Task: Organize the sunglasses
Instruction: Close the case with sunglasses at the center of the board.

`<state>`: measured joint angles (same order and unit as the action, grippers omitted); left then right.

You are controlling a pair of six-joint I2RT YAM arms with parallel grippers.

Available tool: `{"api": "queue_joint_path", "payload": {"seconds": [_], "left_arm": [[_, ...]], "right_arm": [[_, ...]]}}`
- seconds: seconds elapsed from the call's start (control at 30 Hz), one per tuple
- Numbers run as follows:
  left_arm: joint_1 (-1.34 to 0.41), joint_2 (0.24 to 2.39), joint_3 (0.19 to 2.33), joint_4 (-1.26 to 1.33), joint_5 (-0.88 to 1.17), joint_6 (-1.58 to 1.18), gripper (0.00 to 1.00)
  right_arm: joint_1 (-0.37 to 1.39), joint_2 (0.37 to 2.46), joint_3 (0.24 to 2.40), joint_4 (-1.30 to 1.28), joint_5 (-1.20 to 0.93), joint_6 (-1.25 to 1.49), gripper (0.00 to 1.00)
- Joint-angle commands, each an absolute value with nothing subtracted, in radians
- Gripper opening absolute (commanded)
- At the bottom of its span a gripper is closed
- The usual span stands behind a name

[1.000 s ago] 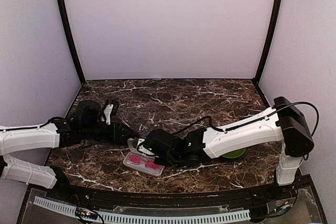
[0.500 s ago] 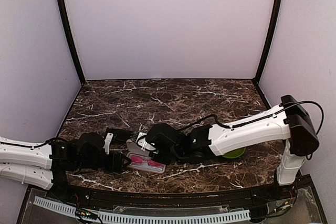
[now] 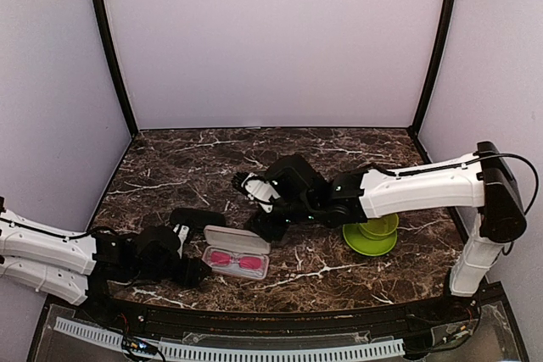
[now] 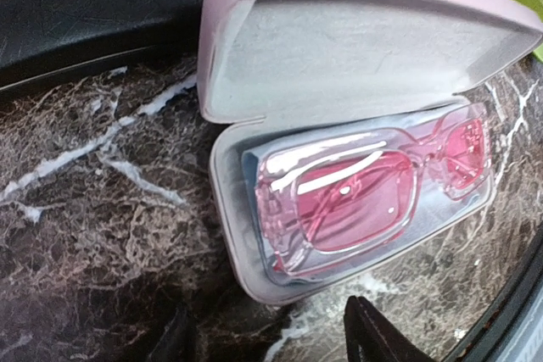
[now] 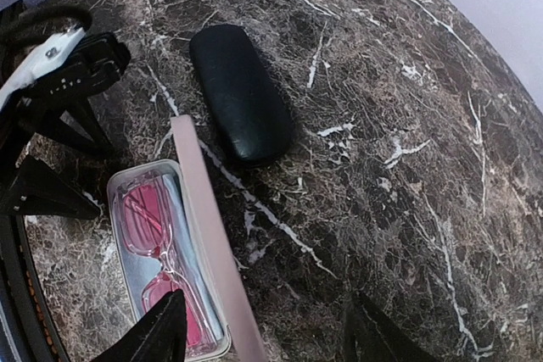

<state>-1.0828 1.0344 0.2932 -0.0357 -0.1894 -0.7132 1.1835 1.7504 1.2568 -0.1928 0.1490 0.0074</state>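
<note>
The pink translucent sunglasses point(image 4: 365, 201) lie folded in an open pink case point(image 4: 339, 48), on a light blue cloth point(image 5: 182, 226). The lid stands up behind them. From above, the sunglasses point(image 3: 236, 260) and case point(image 3: 237, 239) sit near the table's front edge. My left gripper point(image 3: 197, 270) is at the case's left end, low over the marble. It is open point(image 4: 276, 345), with only table between the fingers. My right gripper point(image 3: 270, 225) hovers just right of the case, behind the lid, open point(image 5: 263, 336) and holding nothing. In its view, the sunglasses point(image 5: 144, 218) lie left of the lid point(image 5: 208, 235).
A shut black hard case point(image 3: 197, 218) lies just behind and left of the pink one, and appears in the right wrist view point(image 5: 240, 103). A lime green dish point(image 3: 373, 235) stands to the right, under the right arm. The table's front edge runs close in front of the left gripper.
The right gripper has opened and drawn back up, off the pink case. The left arm swung from the back left to the case's left end, opening wider.
</note>
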Motion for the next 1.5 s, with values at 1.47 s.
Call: {"api": "queue_joint_path", "payload": {"seconds": [1.47], "left_arm": [[-1.085,1.171,0.366,0.005,-0.221,-0.682,0.48]], "right_arm": [[1.101,1.857,1.308,-0.129,-0.157,0.162,0.48]]}}
